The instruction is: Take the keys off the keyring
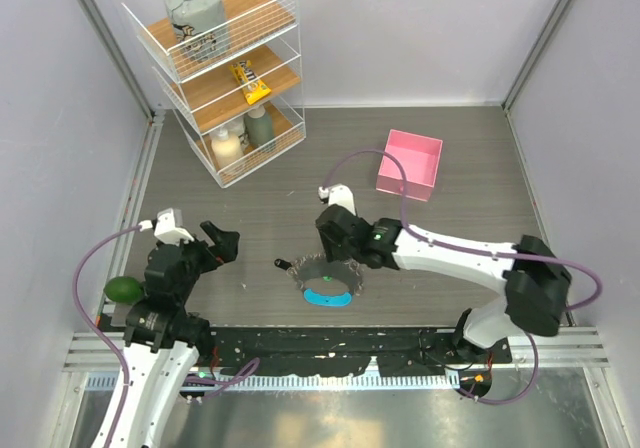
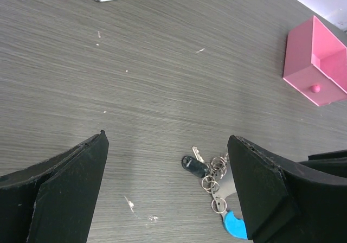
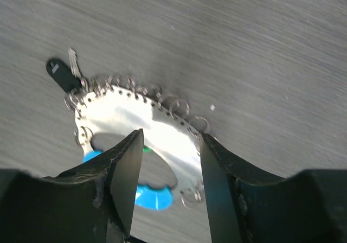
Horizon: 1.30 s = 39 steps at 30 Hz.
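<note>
– Keyring (image 1: pixel 322 273): where does it lie, and who is minding it?

– Flat on the table (image 1: pixel 260 198), middle, close to the near edge. Furthest left, the left gripper (image 1: pixel 218 240) hangs apart from it, fingers spread and empty; I'd guess it waits to brace the ring.

– And the green-headed key (image 3: pixel 145 149)?

– Barely peeking out on the ring. The right gripper (image 3: pixel 172 137) hovers above the silvery band there, fingers parted, not yet clamped, likely lining up a pinch. The blue strip (image 3: pixel 154 197) lies just nearer.

Robotics lab test cell: pale panels (image 1: pixel 400 28) enclose a table (image 1: pixel 480 168) bearing left arm (image 1: pixel 165 288), right arm (image 1: pixel 450 253) and wire shelf (image 1: pixel 225 78).
</note>
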Motion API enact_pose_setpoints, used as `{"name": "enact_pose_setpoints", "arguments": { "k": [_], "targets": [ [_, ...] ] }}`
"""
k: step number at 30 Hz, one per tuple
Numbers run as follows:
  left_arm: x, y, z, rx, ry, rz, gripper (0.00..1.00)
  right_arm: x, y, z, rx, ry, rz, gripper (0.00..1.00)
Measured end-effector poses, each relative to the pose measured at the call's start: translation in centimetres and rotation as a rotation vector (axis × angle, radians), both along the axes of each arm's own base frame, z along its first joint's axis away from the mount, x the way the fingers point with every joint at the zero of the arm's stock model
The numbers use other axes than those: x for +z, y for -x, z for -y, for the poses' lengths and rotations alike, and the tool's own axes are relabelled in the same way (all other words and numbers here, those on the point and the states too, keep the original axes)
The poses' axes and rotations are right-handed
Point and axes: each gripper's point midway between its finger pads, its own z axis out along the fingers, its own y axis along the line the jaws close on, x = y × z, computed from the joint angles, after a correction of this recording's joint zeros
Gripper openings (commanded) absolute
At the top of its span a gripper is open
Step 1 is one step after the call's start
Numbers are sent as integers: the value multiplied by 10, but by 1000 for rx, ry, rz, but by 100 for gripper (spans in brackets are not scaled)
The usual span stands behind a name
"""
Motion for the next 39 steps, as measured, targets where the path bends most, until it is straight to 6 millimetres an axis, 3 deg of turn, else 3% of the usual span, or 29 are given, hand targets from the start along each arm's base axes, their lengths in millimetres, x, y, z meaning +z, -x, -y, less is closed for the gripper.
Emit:
{"name": "enact_pose_setpoints", "arguments": {
  "k": [7,15,23,25,26,28,33,39],
  "targets": [
    [-5,-1,-8,43,-16,-9,99,-21,-17,-48,-16,44,1,47],
    [-6,-2,-8,46,-16,-14,99,-55,-25,-67,-42,105,-34,45],
    [-5,-3,-8,46,-13,-12,99,-81,-23,-50,-114,187,-62,35],
    [-6,-3,-8,47,-12,-14,99,-84,-22,-47,-126,191,-64,26],
    [-7,-3,-8,47,-12,-15,99,-86,-22,-46,-131,191,-66,16],
    [-7,-2,-8,47,-13,-17,99,-88,-22,-43,-138,195,-70,5],
    [-8,-2,-8,47,-12,-17,99,-82,-23,-40,-166,153,-50,5],
    [-6,-4,0,9,1,-13,99,-72,-20,-22,-178,147,-30,5]
  ]
}}
